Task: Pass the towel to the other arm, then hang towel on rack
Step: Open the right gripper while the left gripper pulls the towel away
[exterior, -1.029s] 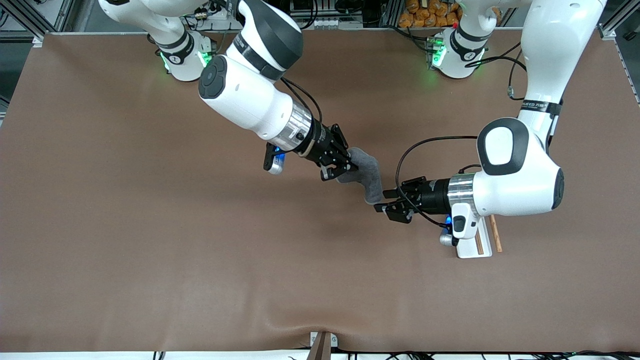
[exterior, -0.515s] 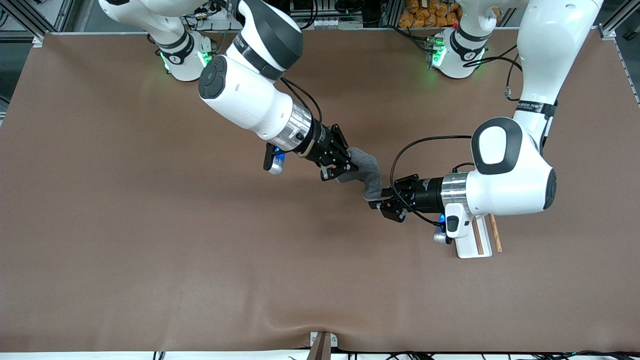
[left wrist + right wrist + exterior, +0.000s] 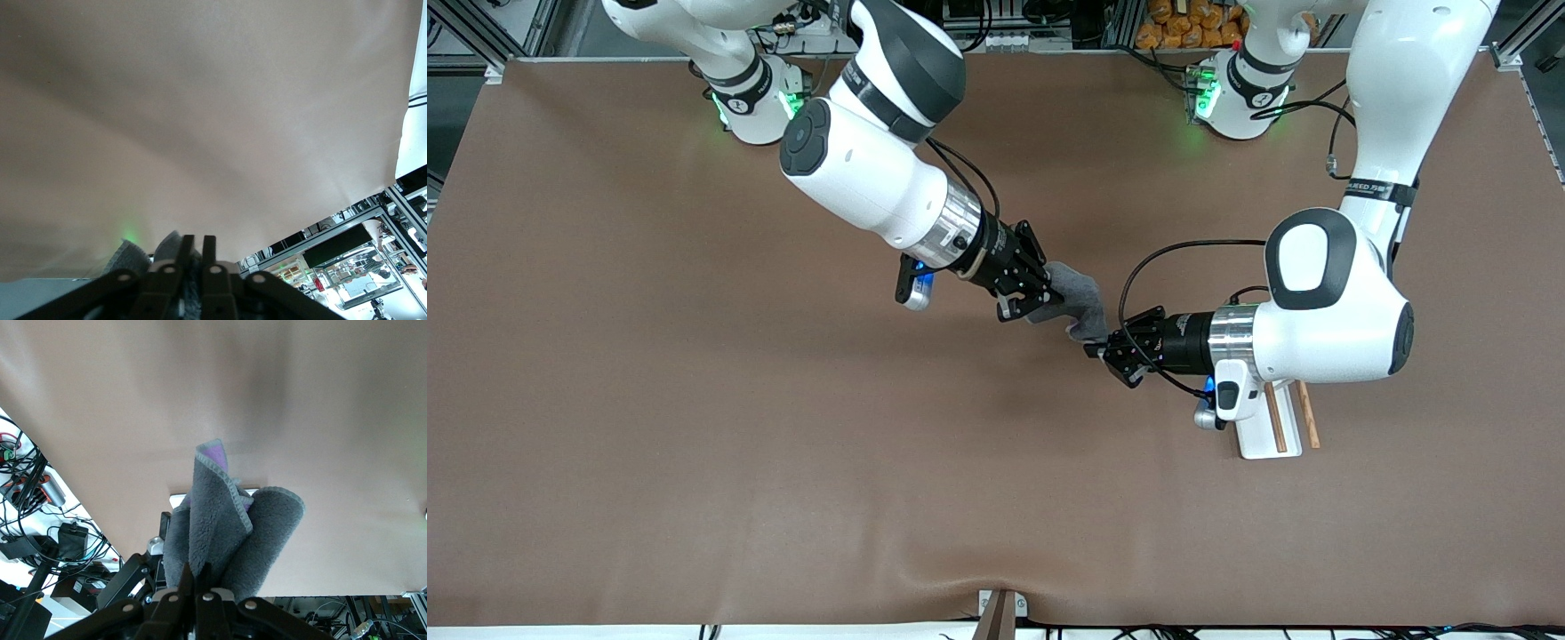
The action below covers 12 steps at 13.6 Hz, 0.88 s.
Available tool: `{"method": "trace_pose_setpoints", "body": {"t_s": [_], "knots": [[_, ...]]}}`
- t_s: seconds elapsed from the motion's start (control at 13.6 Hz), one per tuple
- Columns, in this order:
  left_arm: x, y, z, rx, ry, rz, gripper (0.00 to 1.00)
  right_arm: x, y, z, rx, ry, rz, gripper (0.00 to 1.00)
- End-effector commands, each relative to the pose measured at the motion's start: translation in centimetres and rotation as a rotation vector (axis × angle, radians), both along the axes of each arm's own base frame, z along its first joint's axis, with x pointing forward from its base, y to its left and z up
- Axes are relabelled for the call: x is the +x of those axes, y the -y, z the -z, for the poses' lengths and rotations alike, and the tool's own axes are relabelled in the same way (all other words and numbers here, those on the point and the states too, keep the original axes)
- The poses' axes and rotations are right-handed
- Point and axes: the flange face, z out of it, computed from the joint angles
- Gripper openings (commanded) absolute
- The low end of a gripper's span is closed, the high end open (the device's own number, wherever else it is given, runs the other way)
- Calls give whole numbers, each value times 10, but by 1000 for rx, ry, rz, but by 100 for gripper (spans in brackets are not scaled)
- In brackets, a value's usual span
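- Over the middle of the worktop (image 3: 694, 444), in the front view, the towel (image 3: 1083, 307) hangs in the air between the two arms, a bunched grey cloth with a sliver of purple showing at its lower end.
- The right pincer (image 3: 1040, 302) is pressed together on the towel's upper end; the left pincer (image 3: 1096, 345) is clamped on its lower end, so both arms hold it at once.
- The rack (image 3: 1272, 425) stands on the worktop toward the left arm's end, partly under the left arm's wrist, with its two brown rods and white base showing.
- From the left wrist view, the left pincer (image 3: 195, 248) shows its fingers drawn close together, with grey towel (image 3: 137, 257) pile bulging out beside them.
- From the right wrist view, the right pincer (image 3: 195, 577) nips the gathered folds of the towel (image 3: 227, 533), grey outside and purple within.
- The cloth looks light, soft and limp; it will likely sag and fold wherever it is unsupported.
- A hold near an edge or corner, not the bunched middle, should let it drape open across the rods.
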Motion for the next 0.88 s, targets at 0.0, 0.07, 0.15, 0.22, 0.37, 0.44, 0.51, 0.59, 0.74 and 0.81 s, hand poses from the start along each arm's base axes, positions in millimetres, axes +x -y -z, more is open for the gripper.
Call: {"method": "trace_pose_setpoints", "body": {"t_s": [0.0,0.07,0.15,0.22,0.37,0.44,0.51,0.59,0.74,0.81], "knots": [[1,-8,-16,-3,-7,-10,0,3,-6,-3,18,-4,15,0],[1,-14,-21,-3,-1,-9,0,3,-6,-3,18,-5,16,0],[2,-23,-22,-2,-12,2,0,3,-6,-3,18,-7,16,0],[3,-32,-31,-9,-6,14,0,3,-6,-2,15,-7,13,0],[7,-56,-49,30,72,65,0,6,-2,-3,18,-11,19,48],[6,-60,-52,58,100,100,0,8,1,-3,16,-12,24,99],[5,-70,-60,70,137,129,0,7,1,-5,14,-7,21,100],[7,-81,-63,67,188,165,0,6,1,-8,14,-2,18,100],[6,-94,-68,55,252,229,0,7,4,-8,4,-3,11,100],[6,-98,-68,65,265,250,0,9,8,-10,-1,-2,10,100]]}}
